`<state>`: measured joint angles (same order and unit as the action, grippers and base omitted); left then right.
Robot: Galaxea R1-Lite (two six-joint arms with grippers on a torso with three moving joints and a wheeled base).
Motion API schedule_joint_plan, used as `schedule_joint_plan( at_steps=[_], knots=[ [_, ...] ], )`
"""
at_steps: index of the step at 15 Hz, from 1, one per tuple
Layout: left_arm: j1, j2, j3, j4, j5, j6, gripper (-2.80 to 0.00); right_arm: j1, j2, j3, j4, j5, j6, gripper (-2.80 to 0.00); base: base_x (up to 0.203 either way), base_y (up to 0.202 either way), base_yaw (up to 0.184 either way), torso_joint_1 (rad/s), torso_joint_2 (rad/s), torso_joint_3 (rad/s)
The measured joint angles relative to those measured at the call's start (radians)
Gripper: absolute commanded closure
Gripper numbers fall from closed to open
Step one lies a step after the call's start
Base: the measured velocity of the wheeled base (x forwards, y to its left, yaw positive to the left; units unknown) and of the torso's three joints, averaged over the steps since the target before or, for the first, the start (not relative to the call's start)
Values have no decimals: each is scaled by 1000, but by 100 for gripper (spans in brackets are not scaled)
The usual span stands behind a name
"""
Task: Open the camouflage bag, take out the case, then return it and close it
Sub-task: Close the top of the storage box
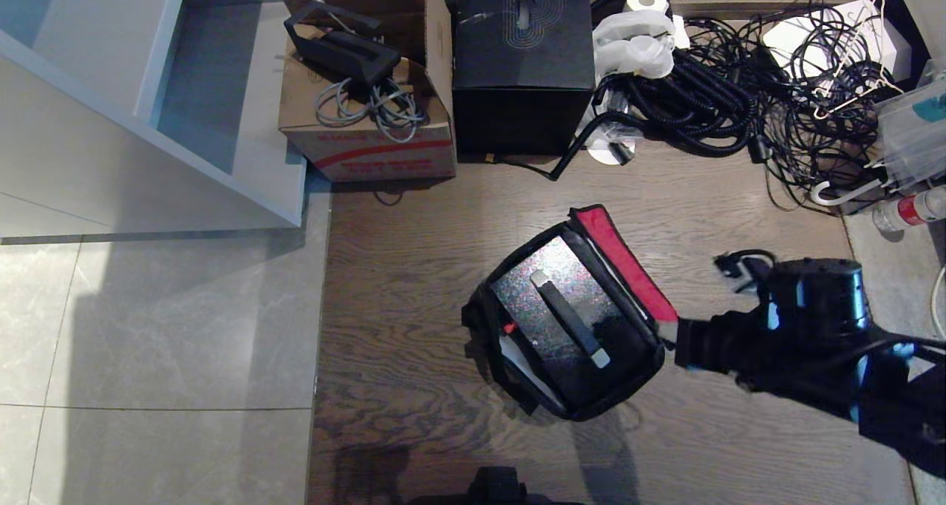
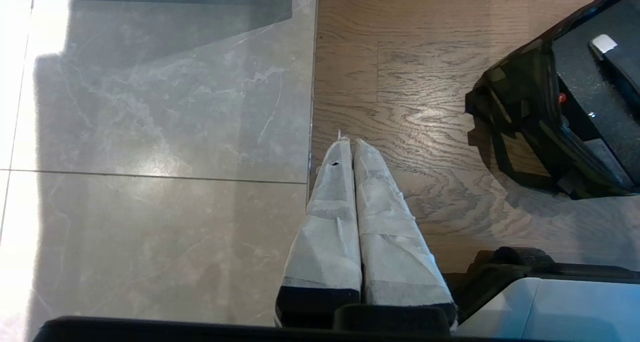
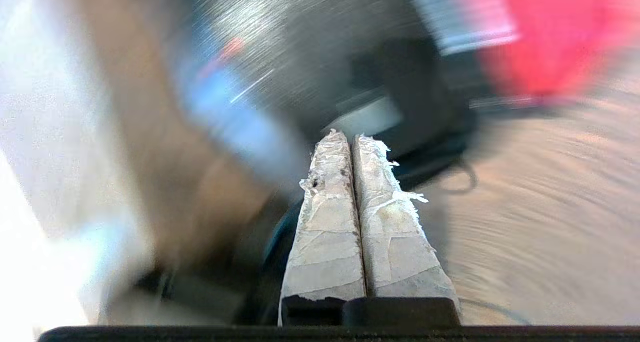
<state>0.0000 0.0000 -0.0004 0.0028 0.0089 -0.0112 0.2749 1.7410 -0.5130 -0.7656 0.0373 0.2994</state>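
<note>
The camouflage bag (image 1: 484, 327) sits open on the wooden floor, its red-lined lid (image 1: 624, 261) folded back to the right. The case (image 1: 536, 290), black and speckled, lies inside with its strap handle (image 1: 569, 316) on top. My right gripper (image 1: 669, 335) hovers at the near end of the lid, just right of the bag, shut with nothing between its taped fingers (image 3: 325, 192). The right wrist view is smeared; the red lid (image 3: 545, 36) shows ahead. My left gripper (image 2: 348, 141) hangs shut and empty over the tile-wood seam, left of the bag (image 2: 520, 131).
Behind the bag stand a brown cardboard box (image 1: 369, 131), a larger black box with a swirl emblem (image 1: 521, 54) and a tangle of black cables (image 1: 739, 91). A white shelf unit (image 1: 148, 106) is at the far left. A bottle (image 1: 913, 209) lies at the right.
</note>
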Motion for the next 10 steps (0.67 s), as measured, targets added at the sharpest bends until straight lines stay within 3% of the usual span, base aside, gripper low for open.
schedule_joint_plan(
  at_steps=[1,3,5,10],
  knots=[
    [0,0,0,0,0,0,0,-81,14,-44,45,-7,43,-280,0,0,0,0,0,0],
    [0,0,0,0,0,-1,0,-198,68,-137,131,-19,110,-280,0,0,0,0,0,0],
    [0,0,0,0,0,-1,0,-252,135,-198,156,-44,159,-280,0,0,0,0,0,0],
    [0,0,0,0,0,-1,0,-277,323,-349,175,-53,429,-280,0,0,0,0,0,0]
  ],
)
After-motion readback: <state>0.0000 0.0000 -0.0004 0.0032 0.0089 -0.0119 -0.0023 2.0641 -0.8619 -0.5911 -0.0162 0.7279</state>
